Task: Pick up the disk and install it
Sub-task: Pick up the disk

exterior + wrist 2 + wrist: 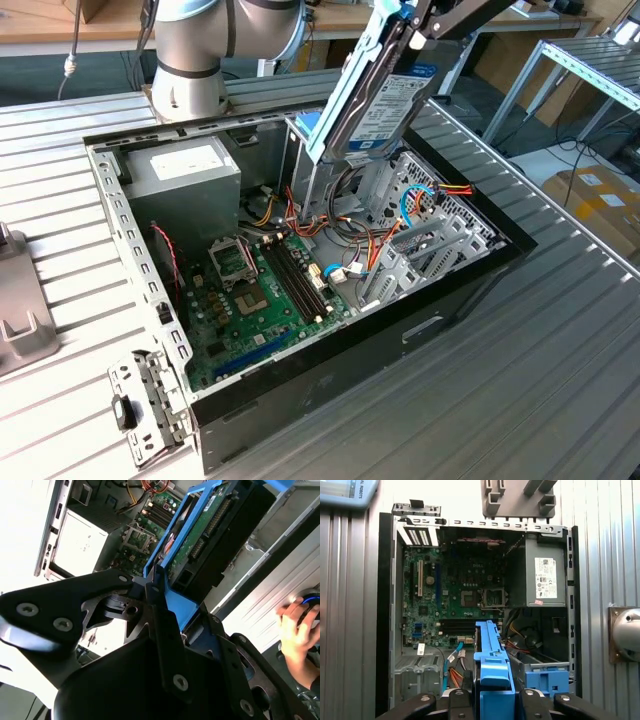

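Above the open computer case (455, 305), my claw (420, 28) pinches the disk (372, 95) by its blue carrier, tilted steeply over the cables (380, 240); I judge a skewed descent could snag those wires or loosen my grip

A: Case (330, 370) pos?
B: It's lying open on the table (540, 400), centre. PSU (185, 175) is sitting in its far corner, exterior view's left; mobo (255, 300) is lying beside it.
A: Disk (385, 100)?
B: It's hanging tilted over the case's other far corner.

Blue-framed dark disk (378, 98), green motherboard (255, 312)
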Robot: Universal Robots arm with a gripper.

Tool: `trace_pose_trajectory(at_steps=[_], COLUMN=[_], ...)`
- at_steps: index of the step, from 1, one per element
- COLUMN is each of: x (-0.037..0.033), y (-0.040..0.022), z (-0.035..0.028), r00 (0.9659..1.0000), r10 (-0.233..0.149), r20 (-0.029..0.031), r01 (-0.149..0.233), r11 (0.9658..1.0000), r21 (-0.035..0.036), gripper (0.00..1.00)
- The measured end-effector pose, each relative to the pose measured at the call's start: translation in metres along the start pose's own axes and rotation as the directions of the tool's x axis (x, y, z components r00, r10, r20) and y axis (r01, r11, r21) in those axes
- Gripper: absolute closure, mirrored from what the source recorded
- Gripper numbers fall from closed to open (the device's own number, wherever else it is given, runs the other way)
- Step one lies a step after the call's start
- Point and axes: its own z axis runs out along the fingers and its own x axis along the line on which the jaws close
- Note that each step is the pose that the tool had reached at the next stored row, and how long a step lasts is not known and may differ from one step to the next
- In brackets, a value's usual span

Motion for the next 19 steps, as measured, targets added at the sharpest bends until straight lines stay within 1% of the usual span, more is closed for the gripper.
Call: trace_pose_trajectory(at_steps=[6, 19], x=[0.0057, 0.0140], y=[-0.0013, -0.0027], z=[-0.0006, -0.0015], r00=[1.0000, 1.0000], r10=[0.000, 0.000], r20=[0.0001, -0.0001], r01=[0.000, 0.000], r11=[1.0000, 1.0000], r21=[0.0000, 0.0000], gripper=[0.63, 0.63])
